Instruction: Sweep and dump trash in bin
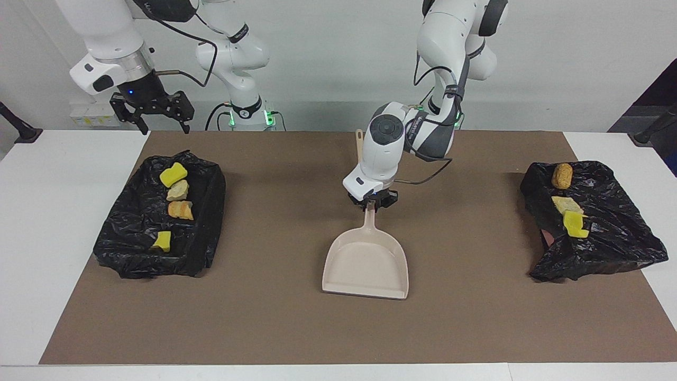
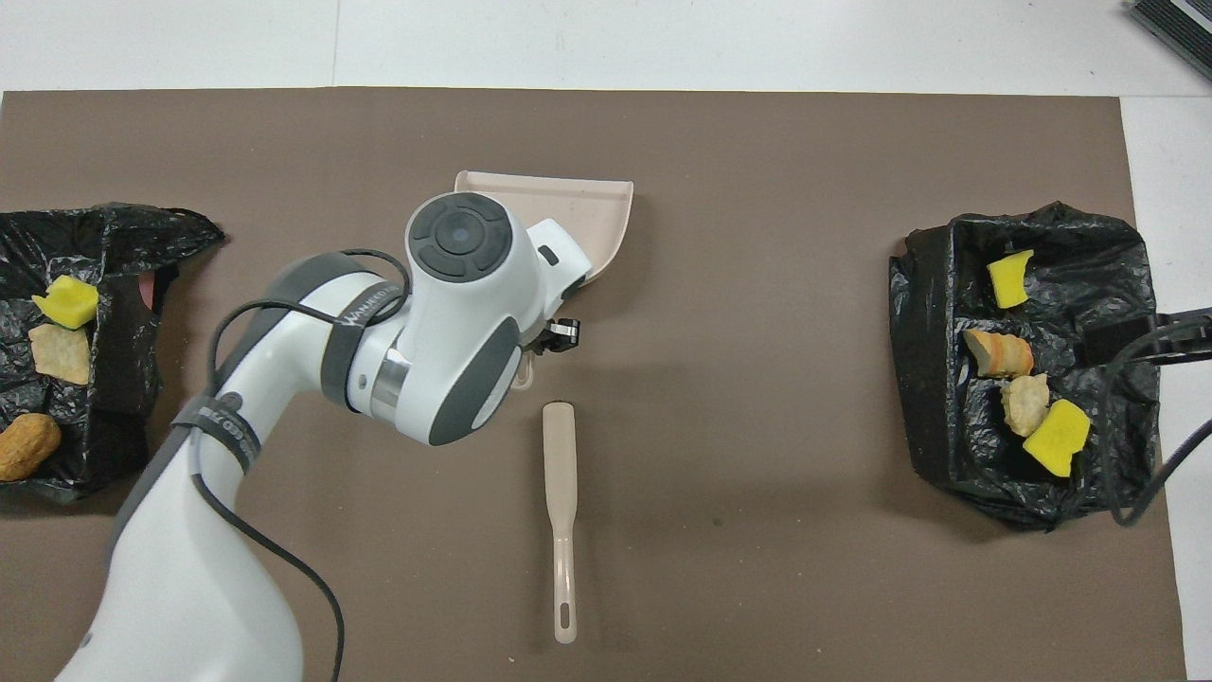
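Left gripper (image 1: 373, 204) has the dustpan (image 1: 366, 264) clamped by its handle, empty, trash (image 1: 176, 203) binned. You set it down next; right gripper (image 1: 153, 114) waits wide open over the table edge

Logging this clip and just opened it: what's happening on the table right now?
The left gripper is shut on the handle of the beige dustpan, holding the empty pan over the middle of the brown mat. The brush lies untouched on the mat, nearer the robots. The trash already sits in the two black bag-lined bins, one at each end of the table. The right gripper waits open in the air near its bin.
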